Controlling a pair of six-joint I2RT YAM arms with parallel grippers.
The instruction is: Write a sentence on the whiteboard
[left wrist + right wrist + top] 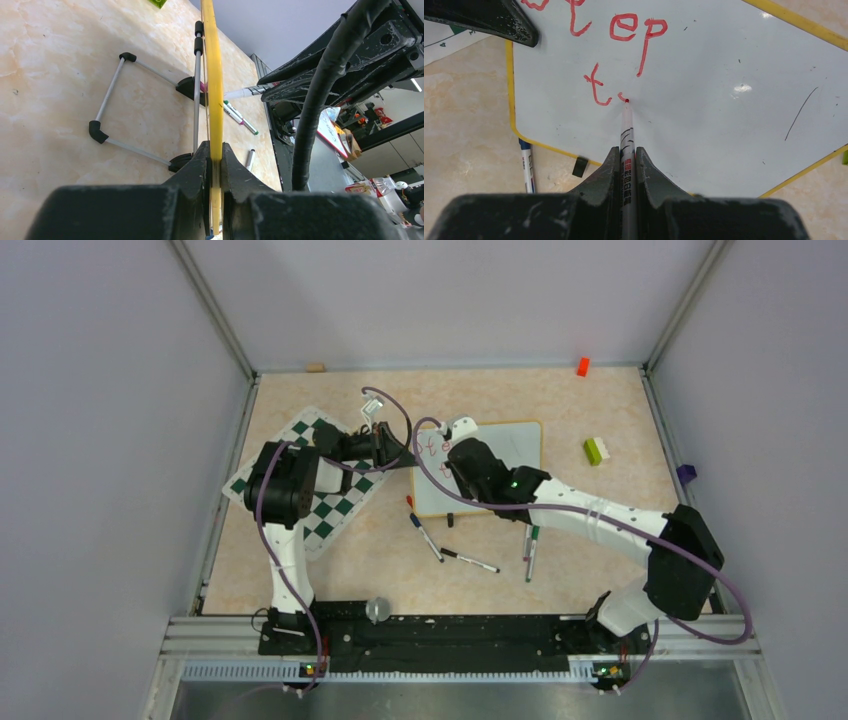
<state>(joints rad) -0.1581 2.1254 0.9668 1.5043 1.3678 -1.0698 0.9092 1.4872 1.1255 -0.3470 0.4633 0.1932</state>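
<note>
The whiteboard (505, 455) lies mid-table with a yellow-looking rim. My left gripper (397, 452) is shut on its left edge. In the left wrist view that edge (214, 75) runs straight out from between the left gripper's (215, 152) jaws. My right gripper (626, 152) is shut on a red marker (627, 140), and the marker's tip touches the whiteboard (724, 125). The sentence (624, 27) reads "Step" in red, with a "t" and a short fresh stroke below it. From above, the right gripper (452, 443) covers a small part of the writing.
A green-and-white chessboard mat (330, 512) lies under the left arm. Loose markers (426, 536) (470, 560) (530, 550) lie in front of the board. A green-white block (596, 450), a red block (582, 366) and a purple item (686, 473) are on the right. The board's wire stand (107, 102) shows beneath it.
</note>
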